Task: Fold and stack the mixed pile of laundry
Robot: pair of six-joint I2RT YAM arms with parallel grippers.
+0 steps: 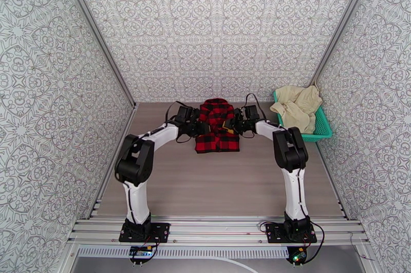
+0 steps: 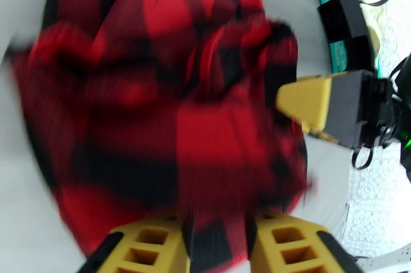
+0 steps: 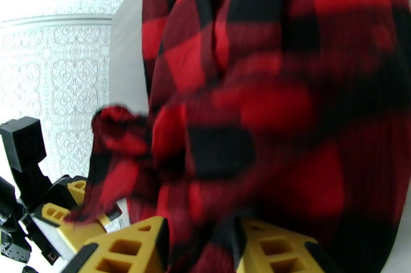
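The red-and-black checked flannel shirt (image 1: 217, 133) lies partly folded at the far middle of the table. My left gripper (image 1: 199, 128) sits at its left edge. In the left wrist view the yellow fingers (image 2: 149, 246) are apart, with the checked cloth (image 2: 169, 89) showing between them. At the shirt's right edge is my right gripper (image 1: 234, 126), and its wrist view also has the yellow fingers (image 3: 128, 246) apart over the shirt. Cream-beige cloth pieces (image 1: 298, 104) are heaped in the teal basket (image 1: 322, 128).
The teal mesh basket stands at the far right against the patterned wall. Patterned walls enclose the table on three sides. Bare wooden table surface (image 1: 216, 187) stretches between the shirt and the arm bases.
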